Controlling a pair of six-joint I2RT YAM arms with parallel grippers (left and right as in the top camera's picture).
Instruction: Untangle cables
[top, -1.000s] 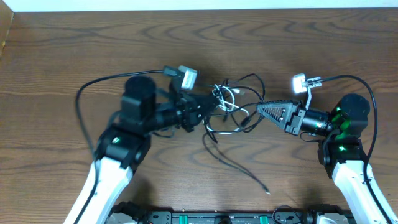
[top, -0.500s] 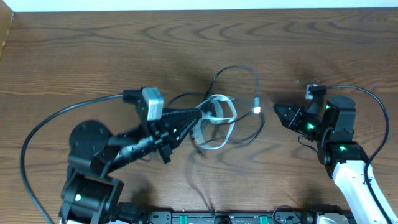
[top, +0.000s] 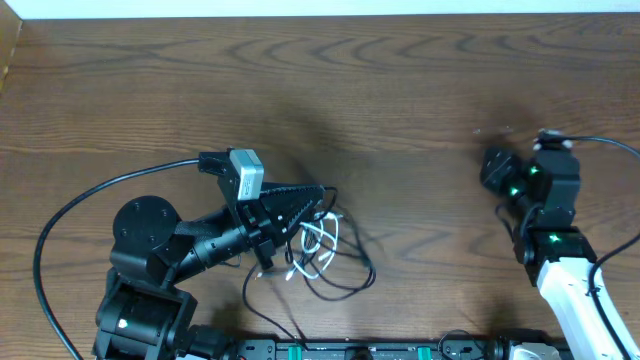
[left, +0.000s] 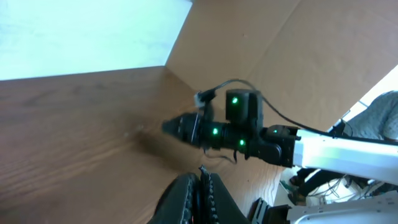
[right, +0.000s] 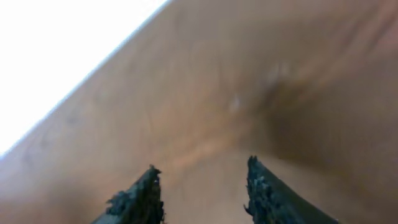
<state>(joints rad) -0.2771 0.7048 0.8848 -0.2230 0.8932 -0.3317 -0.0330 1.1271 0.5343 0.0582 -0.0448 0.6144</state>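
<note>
The cables (top: 318, 246), a loose tangle of thin black cords and white loops, hang in the air over the middle of the table, just below my left gripper (top: 318, 196). That gripper points right and is shut, with a black strand running from its tip down into the bundle. In the left wrist view the left gripper (left: 202, 178) has its jaws pressed together, and a thin black bit of cable (left: 201, 169) sticks out at the tips. My right gripper (top: 490, 166) is pulled back at the right, well clear of the cables. In its own view the right gripper (right: 202, 180) is open, with only blurred table between the fingers.
The thick black cord (top: 75, 212) of the left arm arcs out to the left. The right arm's own cord (top: 612, 146) loops at the far right. A dark rail (top: 350, 350) runs along the near table edge. The right arm (left: 249, 130) shows across the table in the left wrist view.
My left gripper has carried the cable bundle up and to the left, towards the near edge. The right gripper has opened, let go and drawn back to the right.
</note>
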